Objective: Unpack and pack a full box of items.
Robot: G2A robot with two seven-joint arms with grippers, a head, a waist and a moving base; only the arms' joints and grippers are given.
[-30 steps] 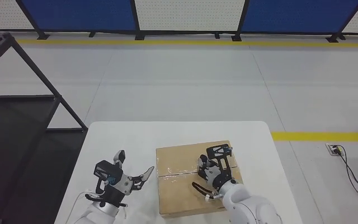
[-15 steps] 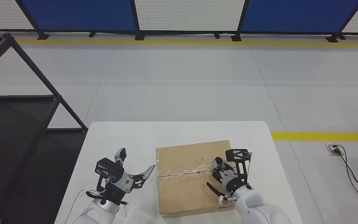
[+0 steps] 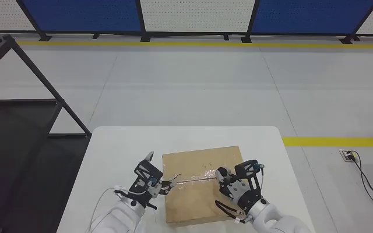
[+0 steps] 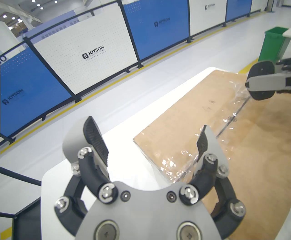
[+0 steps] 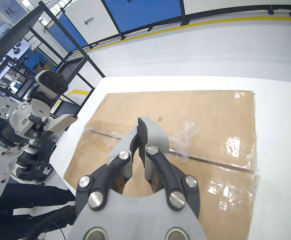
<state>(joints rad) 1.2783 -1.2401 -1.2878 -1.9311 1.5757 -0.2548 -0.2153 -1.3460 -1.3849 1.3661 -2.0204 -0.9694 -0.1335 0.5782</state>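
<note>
1. Bright, even indoor light falls from overhead across the pale floor (image 3: 186,81) and the white table (image 3: 122,151). Shadows in the top view are soft and faint.
2. Ceiling lamps (image 4: 36,5) burn as small white spots high in the hall beyond the fence, seen in the left wrist view.
3. Clear tape (image 5: 229,145) on the cardboard box (image 3: 201,183) throws back white glare in crinkled patches along the seam.
4. Bolt heads on the left pincer (image 4: 147,127) and the right pincer (image 5: 138,129) catch bright glints.
5. Both wrist views bend straight lines toward their edges. The fence panels (image 4: 79,56) bow and the table's rim curves.
</note>
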